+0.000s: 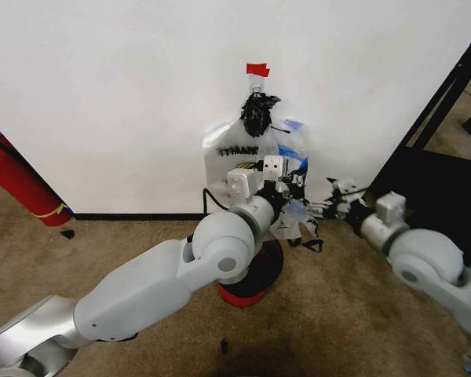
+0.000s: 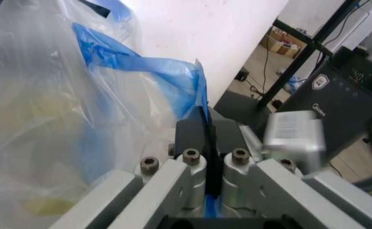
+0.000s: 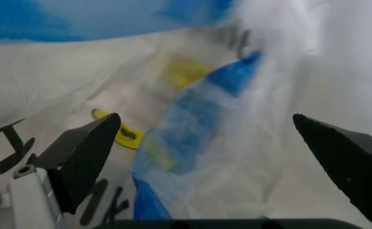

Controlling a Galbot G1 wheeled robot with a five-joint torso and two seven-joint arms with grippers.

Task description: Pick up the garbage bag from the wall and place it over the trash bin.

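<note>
Bag-picking step underway: left gripper (image 2: 206,157) pinches the garbage bag (image 1: 228,149) at the wall (image 1: 102,86); right gripper (image 3: 218,138), fingers spread, approaches; lifting off the hook likely follows.

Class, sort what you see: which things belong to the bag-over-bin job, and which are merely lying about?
Job: garbage bag on wall; trash bin; left gripper shut on it; right gripper open beside it.

Lying about: fire extinguisher; black rack.
</note>
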